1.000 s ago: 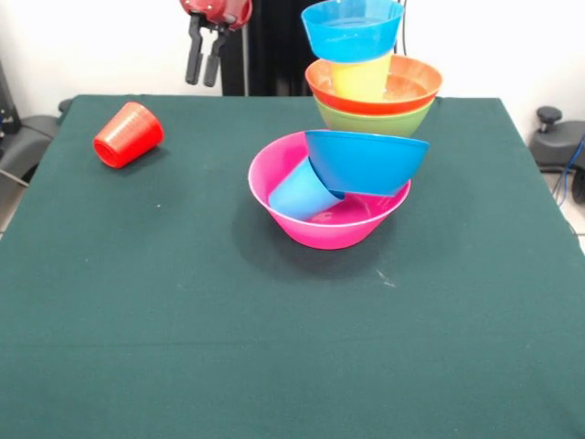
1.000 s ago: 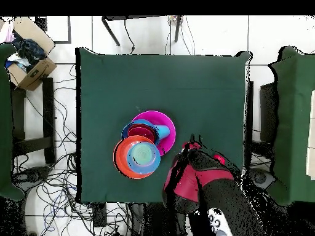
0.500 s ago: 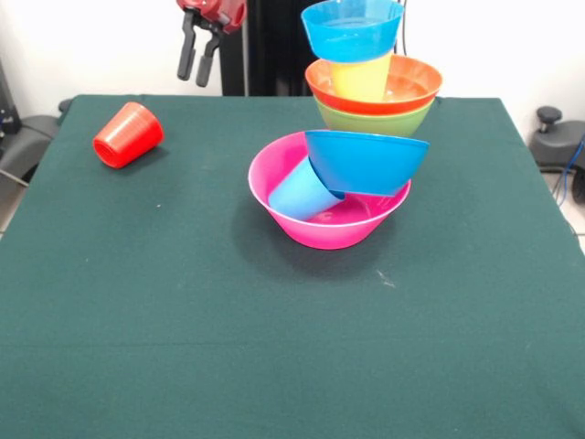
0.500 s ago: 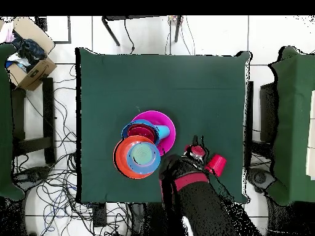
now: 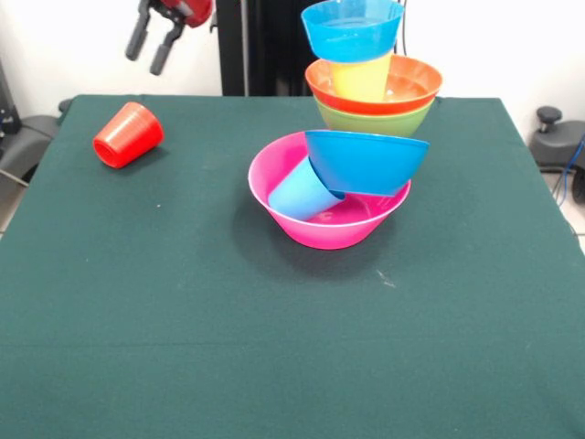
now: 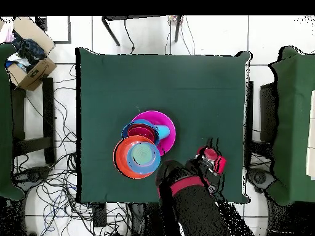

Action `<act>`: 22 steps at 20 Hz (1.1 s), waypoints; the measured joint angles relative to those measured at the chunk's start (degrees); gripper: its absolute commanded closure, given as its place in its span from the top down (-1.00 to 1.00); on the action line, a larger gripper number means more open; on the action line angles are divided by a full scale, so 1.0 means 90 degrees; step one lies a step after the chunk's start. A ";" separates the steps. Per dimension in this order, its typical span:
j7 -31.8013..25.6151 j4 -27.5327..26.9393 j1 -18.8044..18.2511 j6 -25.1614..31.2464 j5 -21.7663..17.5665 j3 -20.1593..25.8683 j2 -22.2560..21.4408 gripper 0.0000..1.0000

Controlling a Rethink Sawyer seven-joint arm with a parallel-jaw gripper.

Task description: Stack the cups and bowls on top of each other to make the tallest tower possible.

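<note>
Standing: tower (image 5: 364,137) is rising behind the pink bowl (image 5: 315,224) near the table (image 5: 183,320) middle, already several pieces high
Done: inside the pink bowl a light blue cup (image 5: 302,192) is lying tilted, and a blue bowl (image 5: 366,161) is leaning on it and on the pink rim; behind it, in a separate stack, are sitting a green bowl (image 5: 375,120), an orange bowl (image 5: 416,84), a yellow cup (image 5: 361,80) and a small blue bowl (image 5: 352,27) on top
Left: red cup (image 5: 127,134) is lying on its side, well apart from the tower, toward the table's far corner; I am judging it the next piece to go on, so most of the job looks finished
Unseen: a dark red rim is showing inside the blue bowl from overhead; the other small bowls I cannot pick out
Gripper: gripper (image 5: 154,41) is hanging in the air above the red cup, touching nothing; its two fingers (image 5: 137,38) are parted and carrying nothing
Look: all pieces are shining, smooth plastic; the other stack is standing upright behind the pink bowl
Risk: tilted blue bowl is looking shaky, so a bump could be tipping it
</note>
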 measured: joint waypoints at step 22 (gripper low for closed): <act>0.0368 0.0237 0.0092 0.1175 -0.0660 -0.0050 0.0807 1.00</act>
